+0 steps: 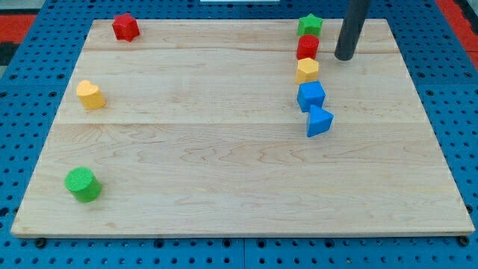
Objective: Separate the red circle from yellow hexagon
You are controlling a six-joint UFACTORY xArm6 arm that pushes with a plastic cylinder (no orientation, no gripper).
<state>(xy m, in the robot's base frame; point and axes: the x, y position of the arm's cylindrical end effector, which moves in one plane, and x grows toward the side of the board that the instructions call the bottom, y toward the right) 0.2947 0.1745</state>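
pale wooden board [224, 172], made of planks laid side by side, lies on a blue pegboard surface [22, 112] that shows around its edges; red patches sit at the view's top corners.

the red circle block [307, 46], a short red cylinder with a flat top, stands near the view's top right of the board. its lower edge touches the yellow hexagon block [306, 70], a small yellow piece with angled sides, which lies just below it in the view. these two are part of a close column: a green star-shaped block [310, 25] sits just above the red circle, apparently touching it, and a blue cube-like block [311, 96] sits just below the yellow hexagon, with a blue triangular block [319, 121] right beside it toward the view's bottom.

my tip [344, 57], the lower end of a straight dark rod coming down from the view's top, rests on the board just to the view's right of the red circle, with a narrow strip of bare wood between them. the arm carries no claw, only this rod, so nothing is clamped or held.

well apart on the view's left lie a red star-shaped block [125, 27] near the top, a yellow heart-shaped block [90, 95] lower down, and a green cylinder block [82, 184] near the bottom corner.

no trays, bowls or other containers show; every block rests directly on the wood.
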